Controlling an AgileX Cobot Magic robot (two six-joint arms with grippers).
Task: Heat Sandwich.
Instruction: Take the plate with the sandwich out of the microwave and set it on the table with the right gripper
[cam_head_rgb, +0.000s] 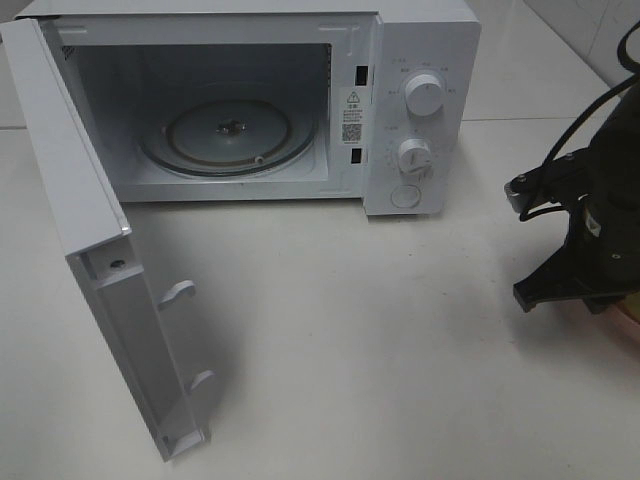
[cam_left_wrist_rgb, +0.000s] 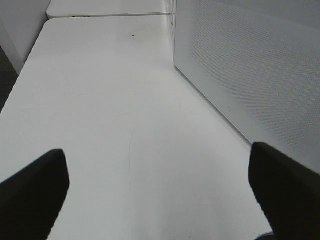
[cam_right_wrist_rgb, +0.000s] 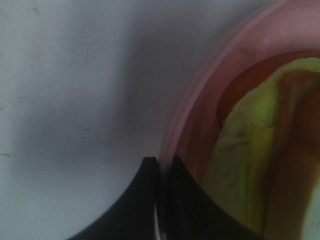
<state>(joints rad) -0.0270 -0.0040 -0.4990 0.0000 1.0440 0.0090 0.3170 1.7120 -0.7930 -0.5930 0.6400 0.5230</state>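
Observation:
The sandwich (cam_right_wrist_rgb: 250, 150) shows close up in the right wrist view, with a yellow-green lettuce layer and reddish filling, lying on a round pink plate (cam_right_wrist_rgb: 200, 100). My right gripper (cam_right_wrist_rgb: 160, 165) is shut on the plate's rim, one finger on each side of it. In the high view the right arm (cam_head_rgb: 590, 220) hangs over the table's right edge and covers the plate, leaving only a pink sliver (cam_head_rgb: 622, 322). My left gripper (cam_left_wrist_rgb: 157, 195) is open and empty, low over bare table beside a white dotted microwave panel (cam_left_wrist_rgb: 250, 75).
The white microwave (cam_head_rgb: 420, 100) stands at the back with its cavity and glass turntable (cam_head_rgb: 230, 135) exposed. Its door (cam_head_rgb: 100, 260) is swung wide open toward the front left. The knobs (cam_head_rgb: 423, 97) are on the right panel.

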